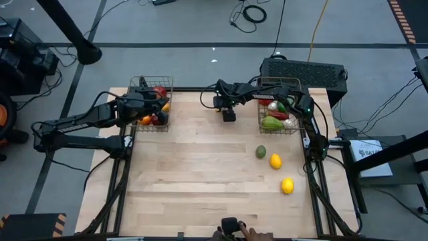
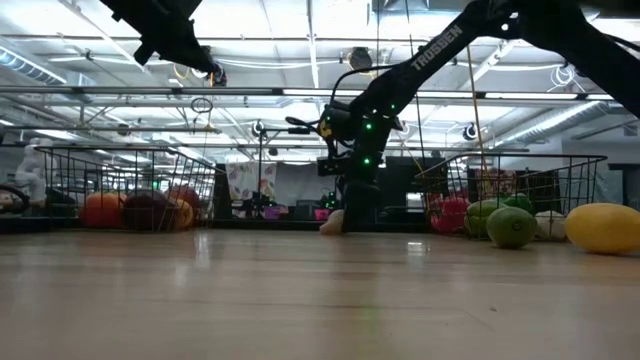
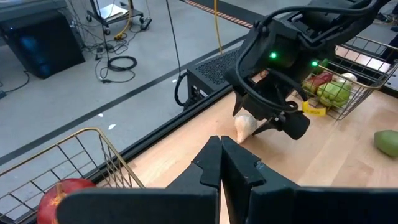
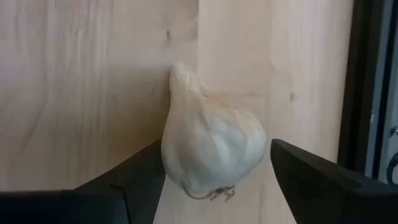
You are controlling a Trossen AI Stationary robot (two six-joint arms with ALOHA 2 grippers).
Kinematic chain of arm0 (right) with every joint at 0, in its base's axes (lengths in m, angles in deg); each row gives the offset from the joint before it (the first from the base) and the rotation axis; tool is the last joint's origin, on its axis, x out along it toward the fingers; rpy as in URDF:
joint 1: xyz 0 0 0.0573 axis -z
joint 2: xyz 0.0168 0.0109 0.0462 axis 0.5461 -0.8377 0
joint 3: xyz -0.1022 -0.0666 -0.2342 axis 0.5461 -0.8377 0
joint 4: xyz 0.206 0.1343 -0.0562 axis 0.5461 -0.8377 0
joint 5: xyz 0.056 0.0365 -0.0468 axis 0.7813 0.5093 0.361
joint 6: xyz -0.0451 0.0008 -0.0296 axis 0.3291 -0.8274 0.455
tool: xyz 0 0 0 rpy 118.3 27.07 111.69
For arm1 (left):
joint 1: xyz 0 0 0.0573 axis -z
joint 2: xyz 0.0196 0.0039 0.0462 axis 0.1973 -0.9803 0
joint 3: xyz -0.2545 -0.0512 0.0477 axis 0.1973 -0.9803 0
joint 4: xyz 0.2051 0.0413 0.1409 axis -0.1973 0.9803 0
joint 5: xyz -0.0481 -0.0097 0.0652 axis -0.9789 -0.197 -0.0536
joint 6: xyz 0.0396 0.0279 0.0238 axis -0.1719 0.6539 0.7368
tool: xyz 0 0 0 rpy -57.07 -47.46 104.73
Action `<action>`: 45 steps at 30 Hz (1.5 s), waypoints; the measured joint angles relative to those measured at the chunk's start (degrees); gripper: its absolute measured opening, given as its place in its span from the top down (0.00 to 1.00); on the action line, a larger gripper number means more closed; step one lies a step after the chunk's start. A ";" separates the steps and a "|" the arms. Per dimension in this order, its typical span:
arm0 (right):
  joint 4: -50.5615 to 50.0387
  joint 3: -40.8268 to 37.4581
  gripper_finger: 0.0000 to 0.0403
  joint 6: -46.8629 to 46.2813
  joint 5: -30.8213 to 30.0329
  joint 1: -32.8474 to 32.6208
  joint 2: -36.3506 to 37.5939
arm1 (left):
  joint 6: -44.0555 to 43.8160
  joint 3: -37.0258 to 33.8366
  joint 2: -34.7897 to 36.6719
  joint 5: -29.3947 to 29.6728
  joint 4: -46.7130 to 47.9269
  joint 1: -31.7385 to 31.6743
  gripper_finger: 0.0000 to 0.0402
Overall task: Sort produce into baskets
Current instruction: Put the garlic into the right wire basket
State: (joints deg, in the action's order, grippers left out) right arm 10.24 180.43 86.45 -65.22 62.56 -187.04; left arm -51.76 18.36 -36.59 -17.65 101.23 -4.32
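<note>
Right gripper [image 4: 214, 180] down over the garlic [image 4: 208, 146], far-centre of the table [image 1: 200, 174].
Garlic lies on its side on the wood, long axis flat, pointed tip aimed away from the wrist, fat end between the fingers [image 4: 311, 171]. Jaws open either side: one finger touching, the other just clear. Right arm reaches left from its basket [image 1: 279, 107], wrist bent straight down. Left gripper [image 3: 221, 158] pinched empty, hovering over the left basket [image 1: 152, 104].
</note>
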 joint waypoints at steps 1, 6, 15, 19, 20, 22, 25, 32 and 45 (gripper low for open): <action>-0.54 0.00 0.32 -0.19 -0.09 -0.11 0.10 | 0.00 0.00 0.00 -0.02 0.00 -0.02 0.98; -1.58 0.00 0.34 -0.54 -0.46 -0.67 1.11 | 0.00 0.00 0.00 -0.14 0.00 0.00 0.98; -2.00 0.02 0.41 -0.30 -3.09 -2.11 2.58 | 0.00 0.00 0.00 -0.16 0.02 0.00 0.98; -2.33 0.02 0.45 -0.44 -3.07 -2.17 2.45 | -0.02 0.02 0.00 -0.50 0.00 -0.02 0.98; -2.24 0.02 0.46 -0.50 -3.07 -2.16 2.45 | -0.02 0.02 0.00 -0.75 0.00 -0.02 0.98; -2.17 0.02 0.47 -0.52 -3.07 -2.16 2.47 | -0.01 0.02 0.00 -0.79 0.02 0.00 0.98; -2.18 0.02 0.50 -0.52 -3.11 -2.16 2.45 | -0.02 0.02 0.00 -0.79 0.02 -0.02 0.98; -2.16 0.02 0.56 -0.48 -3.19 -2.18 2.45 | 0.04 0.04 0.00 -0.79 0.02 -0.02 0.98; -13.79 1.85 0.57 -4.19 -4.59 -2.66 5.64 | 0.09 0.04 0.00 -0.79 0.14 -0.02 0.98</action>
State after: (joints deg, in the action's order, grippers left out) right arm -3.55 182.28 82.27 -69.81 59.91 -181.40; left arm -51.68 18.40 -36.59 -18.44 101.37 -4.35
